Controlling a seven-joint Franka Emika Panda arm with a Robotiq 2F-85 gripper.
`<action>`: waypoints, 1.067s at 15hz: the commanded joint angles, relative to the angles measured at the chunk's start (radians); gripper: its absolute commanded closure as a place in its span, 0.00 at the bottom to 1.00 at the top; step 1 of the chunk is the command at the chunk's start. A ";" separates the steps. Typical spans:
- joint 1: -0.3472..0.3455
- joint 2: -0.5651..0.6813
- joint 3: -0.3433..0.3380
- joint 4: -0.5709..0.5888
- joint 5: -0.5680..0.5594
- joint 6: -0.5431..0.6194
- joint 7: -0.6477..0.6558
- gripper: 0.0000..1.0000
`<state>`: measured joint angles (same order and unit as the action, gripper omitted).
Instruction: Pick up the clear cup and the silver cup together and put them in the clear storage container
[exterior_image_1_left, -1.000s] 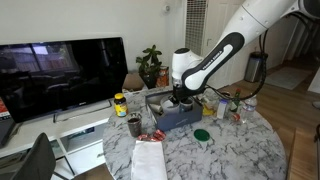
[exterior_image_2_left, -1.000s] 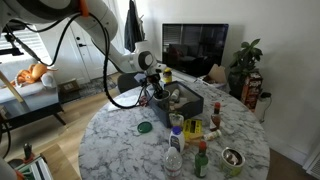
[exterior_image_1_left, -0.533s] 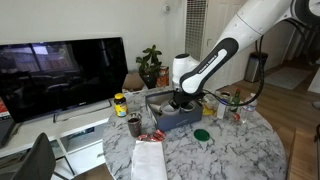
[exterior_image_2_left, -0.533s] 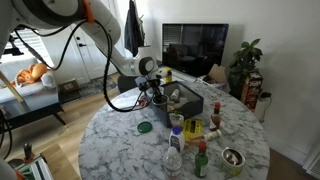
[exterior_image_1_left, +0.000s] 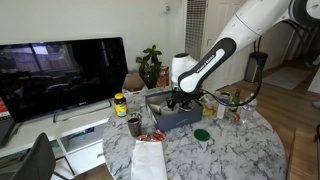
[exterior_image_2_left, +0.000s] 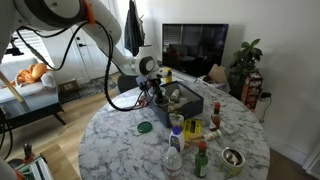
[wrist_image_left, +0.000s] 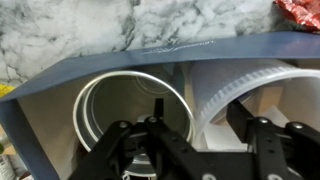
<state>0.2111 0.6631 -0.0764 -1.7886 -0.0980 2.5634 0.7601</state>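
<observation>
In the wrist view the silver cup (wrist_image_left: 115, 120) and the clear cup (wrist_image_left: 255, 85) stand side by side inside the clear storage container (wrist_image_left: 100, 66), their rims touching. My gripper (wrist_image_left: 198, 115) straddles the two touching walls. One finger (wrist_image_left: 158, 105) hangs inside the silver cup and the other inside the clear cup. Both fingers stand off the walls, so the gripper is open and grips nothing. In both exterior views the gripper (exterior_image_1_left: 178, 100) (exterior_image_2_left: 158, 92) is lowered into the container (exterior_image_1_left: 182, 118) (exterior_image_2_left: 188, 102), and the cups are partly hidden by it.
On the round marble table (exterior_image_1_left: 230, 155) stand a small dark brown cup (exterior_image_1_left: 134, 126), a flat green disc (exterior_image_1_left: 202, 134) (exterior_image_2_left: 144, 127), a yellow-lidded jar (exterior_image_1_left: 120, 104) and several bottles (exterior_image_2_left: 175, 152). A red snack bag (wrist_image_left: 300, 12) lies beyond the container. A TV (exterior_image_1_left: 60, 75) stands behind the table.
The jaws have spread apart and let go of the two cup walls they were pinching. The arm has stayed almost still over the container.
</observation>
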 joint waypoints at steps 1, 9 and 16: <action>0.024 -0.035 -0.026 0.000 -0.003 -0.037 -0.014 0.01; 0.022 -0.323 -0.018 -0.058 -0.047 -0.248 -0.039 0.00; -0.005 -0.538 0.070 -0.087 -0.004 -0.409 -0.066 0.00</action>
<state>0.2313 0.2210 -0.0481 -1.8056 -0.1274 2.2052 0.7133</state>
